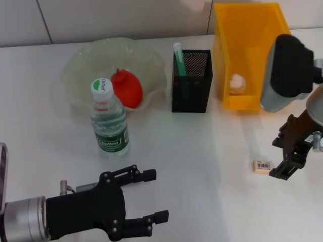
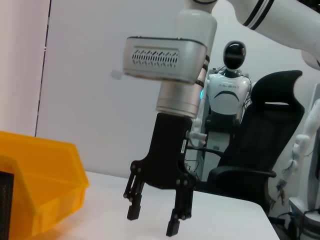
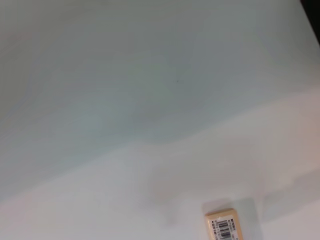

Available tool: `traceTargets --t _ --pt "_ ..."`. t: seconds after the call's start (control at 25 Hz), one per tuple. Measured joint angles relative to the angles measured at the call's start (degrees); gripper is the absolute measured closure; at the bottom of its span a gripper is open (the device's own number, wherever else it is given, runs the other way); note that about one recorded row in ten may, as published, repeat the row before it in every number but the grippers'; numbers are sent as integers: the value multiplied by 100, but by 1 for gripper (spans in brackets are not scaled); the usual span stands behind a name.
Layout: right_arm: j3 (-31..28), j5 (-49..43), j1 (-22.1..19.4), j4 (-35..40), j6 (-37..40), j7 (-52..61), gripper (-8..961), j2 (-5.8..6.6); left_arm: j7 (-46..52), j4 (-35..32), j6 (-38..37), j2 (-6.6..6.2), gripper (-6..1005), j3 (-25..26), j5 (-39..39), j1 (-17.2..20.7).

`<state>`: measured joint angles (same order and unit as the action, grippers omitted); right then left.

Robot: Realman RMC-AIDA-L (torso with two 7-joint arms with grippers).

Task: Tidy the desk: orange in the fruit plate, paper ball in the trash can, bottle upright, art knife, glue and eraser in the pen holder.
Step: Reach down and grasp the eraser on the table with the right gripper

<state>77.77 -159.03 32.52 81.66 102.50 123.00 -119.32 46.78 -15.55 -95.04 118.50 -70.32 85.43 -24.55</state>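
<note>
The right black claw (image 1: 288,160) hangs low over the white table (image 1: 202,151), fingers apart and holding nothing. The small tan eraser with a barcode label (image 1: 262,166) lies just beside it. The left black claw (image 1: 151,199) rests open and empty, far off.

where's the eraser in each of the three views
Head view: the eraser lies on the white table, just beside the right tool, in front of the yellow bin.
Left wrist view: not in it; the right tool and the yellow bin show.
Right wrist view: at the bottom edge, barcode label up.
Shared landmark: the white table, seen in all three views.
</note>
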Motion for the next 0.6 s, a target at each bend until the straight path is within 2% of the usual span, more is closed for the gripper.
traceTargets --t 0.6 --pt "484 -40 88 -559 -564 94 229 -5 -12 6 64 15 186 -37 0 27"
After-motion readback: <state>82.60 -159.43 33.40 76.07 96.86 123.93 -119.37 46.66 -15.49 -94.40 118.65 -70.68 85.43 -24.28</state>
